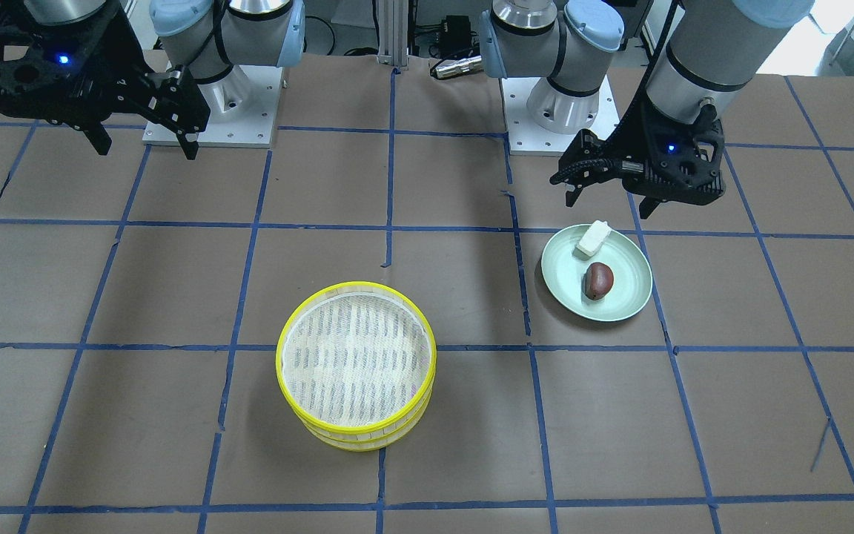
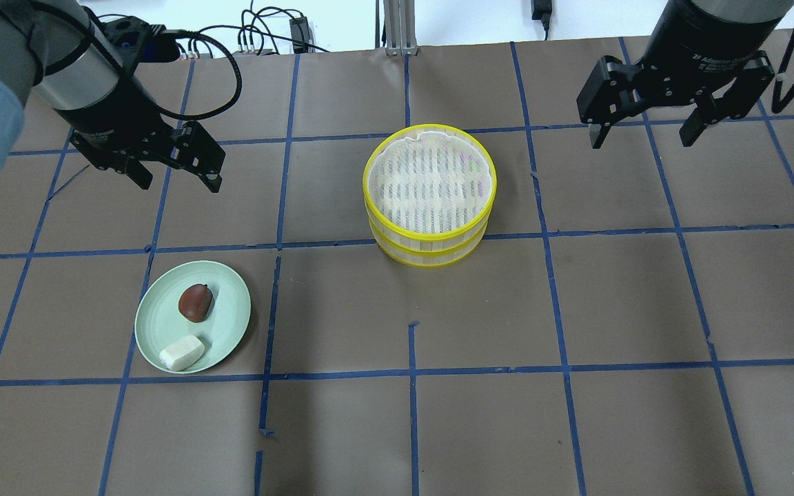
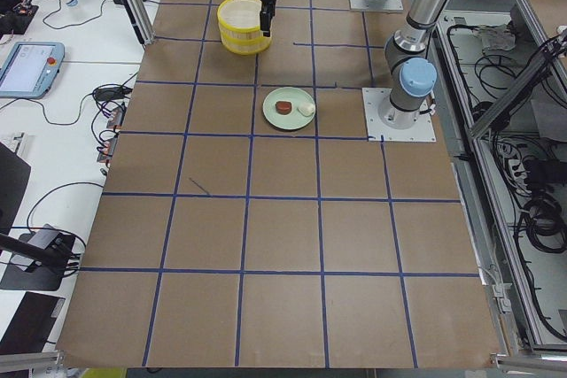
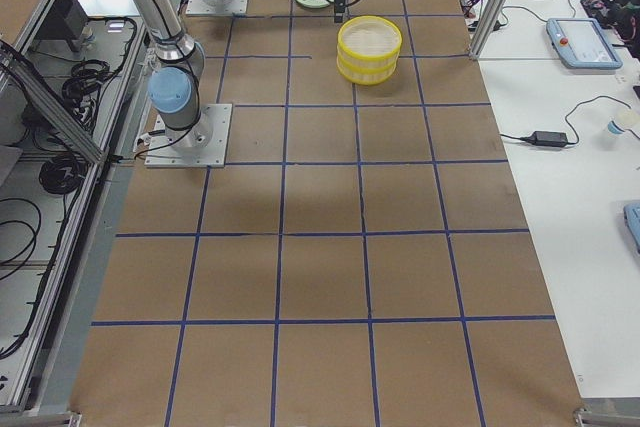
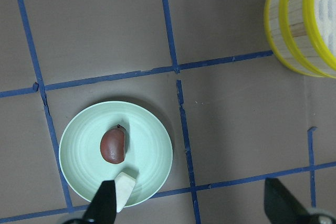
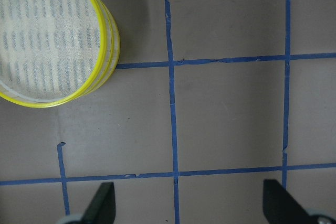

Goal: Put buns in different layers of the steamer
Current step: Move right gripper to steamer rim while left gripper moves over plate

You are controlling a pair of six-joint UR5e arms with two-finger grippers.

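On the pale green plate point(image 2: 149, 324), robot's L side, both buns lie apart: white bun point(image 2: 182, 353) nr the rim, brown bun point(image 2: 195, 302) nr the middle. Steamer point(image 2: 429, 249) stands well apart from the plate, 2 trays stacked, top layer point(image 2: 429, 128) bare. L gripper point(image 2: 178, 184) hovers beyond the plate, jaws apart, empty; R gripper point(image 2: 640, 141) likewise, off to the steamer's side. Looks like step 1, nothing placed yet. Next, prob: R lifts top layer off, L drops onto a bun.
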